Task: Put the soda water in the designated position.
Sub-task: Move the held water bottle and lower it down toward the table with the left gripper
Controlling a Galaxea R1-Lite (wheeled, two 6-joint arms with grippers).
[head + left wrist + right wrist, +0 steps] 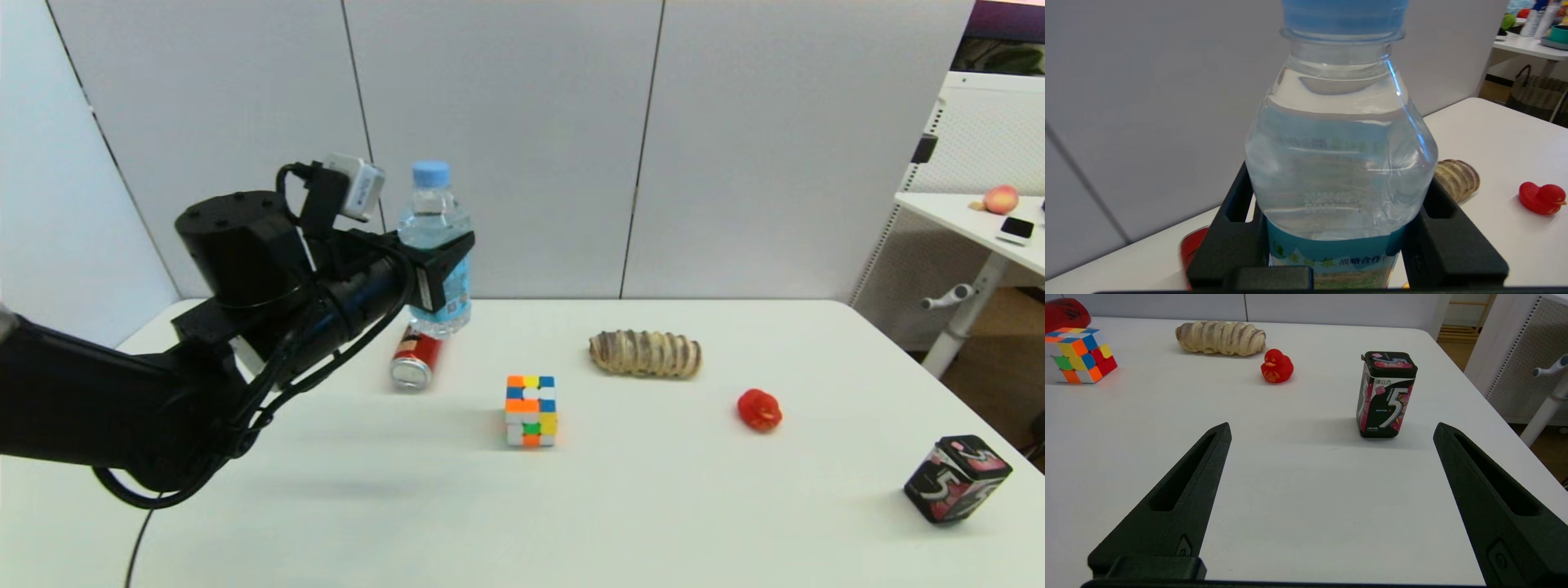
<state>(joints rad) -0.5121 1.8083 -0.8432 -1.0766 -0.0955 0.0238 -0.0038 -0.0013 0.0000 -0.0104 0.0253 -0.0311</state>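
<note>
Bright, even overhead lighting throughout. Soft, short shadows on the white counter [653, 506] beneath the cube [531, 411] and the gum tin [1386, 394]. White glare streaks on the soda water [1339, 163] in the left wrist view. Slight blur at close range; mild edge distortion in the head view.

The soda water [434, 245] is clear, glossy plastic with a smooth light blue cap and a shiny printed label. The left hand [445, 269] clamped on it is matt black plastic. Just below that hand lies a glossy metal can [415, 359]. The tabletop [653, 506] is smooth, matt white.
</note>
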